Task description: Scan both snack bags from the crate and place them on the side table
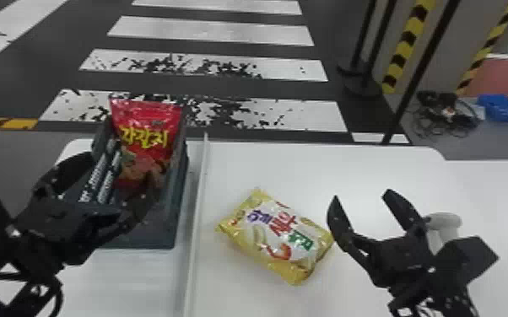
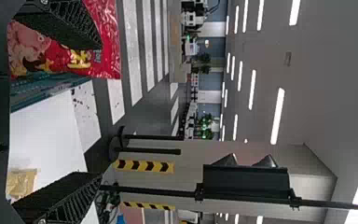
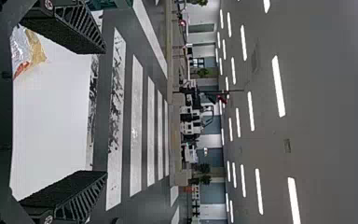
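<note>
1. Head view: the red snack bag (image 1: 147,135) stands upright in the dark crate (image 1: 152,231), beside dark packages with white lettering (image 1: 103,179). The left gripper (image 1: 123,170) is at the crate, its fingers spread wide, one of them in front of the bag's lower part. The yellow snack bag (image 1: 280,238) lies flat on the white table (image 1: 244,162), across the pale divider (image 1: 198,198) from the crate. Just beside it, the right gripper (image 1: 361,194) is spread wide too, with nothing between its fingers; a pale, rounded object (image 1: 445,221) sits behind it. The step in hand looks to be picking the red bag out; whether the yellow one has been scanned, I cannot tell.

2. Left wrist view: the fingers are far apart, one overlapping the red bag, which is not pinched. The next move probably calls for centring the bag between both pads, closing gently on it and lifting straight up, clear of the crate wall. Pushing in off-centre could crumple the bag or tip it over.

3. Right wrist view: the fingers stand wide and empty, part of the yellow bag lying on the table near one of them. This arm had best keep clear of that bag until it is needed for scanning or placing.
</note>
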Controlling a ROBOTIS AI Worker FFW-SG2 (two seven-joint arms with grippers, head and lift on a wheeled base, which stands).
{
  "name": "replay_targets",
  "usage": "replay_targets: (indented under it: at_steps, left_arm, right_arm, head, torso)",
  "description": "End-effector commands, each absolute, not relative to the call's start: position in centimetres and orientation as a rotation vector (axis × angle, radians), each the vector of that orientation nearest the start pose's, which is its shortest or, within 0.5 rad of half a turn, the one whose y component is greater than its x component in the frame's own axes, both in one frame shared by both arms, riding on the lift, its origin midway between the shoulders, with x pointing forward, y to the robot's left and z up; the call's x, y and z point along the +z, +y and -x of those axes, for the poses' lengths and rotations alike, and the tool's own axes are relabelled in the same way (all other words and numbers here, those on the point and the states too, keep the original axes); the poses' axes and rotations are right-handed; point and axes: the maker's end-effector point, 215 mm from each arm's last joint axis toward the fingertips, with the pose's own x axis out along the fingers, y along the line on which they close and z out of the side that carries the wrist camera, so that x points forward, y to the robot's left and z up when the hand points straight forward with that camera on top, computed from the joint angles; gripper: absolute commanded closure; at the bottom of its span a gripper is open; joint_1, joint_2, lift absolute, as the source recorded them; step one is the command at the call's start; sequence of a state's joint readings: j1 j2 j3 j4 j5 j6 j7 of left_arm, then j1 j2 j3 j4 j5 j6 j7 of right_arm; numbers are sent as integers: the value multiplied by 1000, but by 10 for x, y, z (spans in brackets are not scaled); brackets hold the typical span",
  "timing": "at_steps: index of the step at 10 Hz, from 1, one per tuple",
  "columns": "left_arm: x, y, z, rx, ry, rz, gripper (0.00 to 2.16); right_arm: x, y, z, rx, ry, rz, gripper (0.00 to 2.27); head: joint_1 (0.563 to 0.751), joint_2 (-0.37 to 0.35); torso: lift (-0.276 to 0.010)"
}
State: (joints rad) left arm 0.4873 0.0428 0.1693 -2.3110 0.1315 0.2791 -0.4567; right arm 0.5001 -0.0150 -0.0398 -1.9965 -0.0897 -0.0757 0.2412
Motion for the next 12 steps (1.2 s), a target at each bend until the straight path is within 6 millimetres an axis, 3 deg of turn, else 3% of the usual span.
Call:
replay_targets:
  at_steps: [1, 3, 5, 6, 7, 8, 10, 12]
  left_arm:
    - [-263, 242, -429, -315, 8, 27, 29]
    - [-275, 264, -421, -286, 35, 41, 60]
    - [-283, 277, -416, -270, 51, 56, 66]
    - [-287, 282, -414, -264, 58, 65, 66]
    - [-288, 285, -413, -261, 61, 68, 66]
    - [-292, 286, -411, -260, 69, 75, 66]
    - [-297, 287, -409, -260, 78, 78, 66]
    - [-299, 284, -406, -265, 84, 83, 66]
  right_arm:
    - [-344, -189, -439, 237, -1, -69, 120]
    - [-346, -164, -439, 325, -3, -79, 221]
    - [-348, -141, -442, 396, -4, -71, 468]
    - [-357, -135, -445, 408, 22, -74, 451]
    - [-374, -134, -450, 410, 74, -85, 225]
    - [-388, -142, -456, 396, 113, -88, 97]
    - [-422, -161, -469, 363, 217, -139, 73]
    - [-440, -182, -482, 324, 296, -256, 73]
  head:
    - [695, -6]
    - [695, 80]
    - [695, 132]
    - [695, 163]
    - [695, 174]
    - [695, 189]
    - [695, 185]
    - [695, 158]
  torso:
    - [-95]
    - [-95]
    - [-95]
    - [-95]
    - [-95]
    - [-95]
    - [-95]
    - [-95]
